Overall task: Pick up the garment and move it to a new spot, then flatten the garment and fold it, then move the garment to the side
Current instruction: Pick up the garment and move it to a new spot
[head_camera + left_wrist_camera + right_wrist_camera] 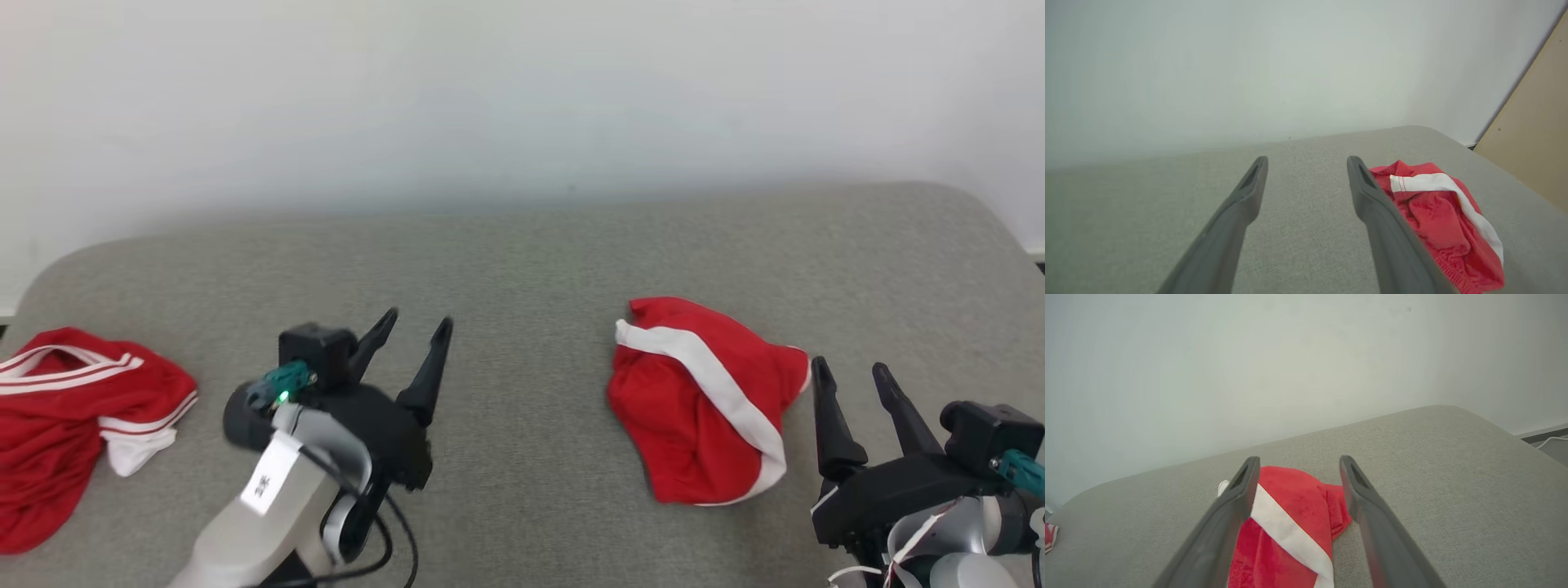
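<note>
At the front edge of the grey padded top [522, 253], the left gripper [419, 318] and right gripper [849, 365] hold their fingers wide apart, empty. The crumpled red garment [694, 425] lies right of middle, just beside the right gripper. A second red shirt [57, 425] lies at the left edge.

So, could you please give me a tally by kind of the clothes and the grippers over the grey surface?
Red garments with white stripes: 2 (right garment, left garment), both crumpled
Grippers: 2 (left gripper, right gripper), both open and empty
Total: 4
</note>
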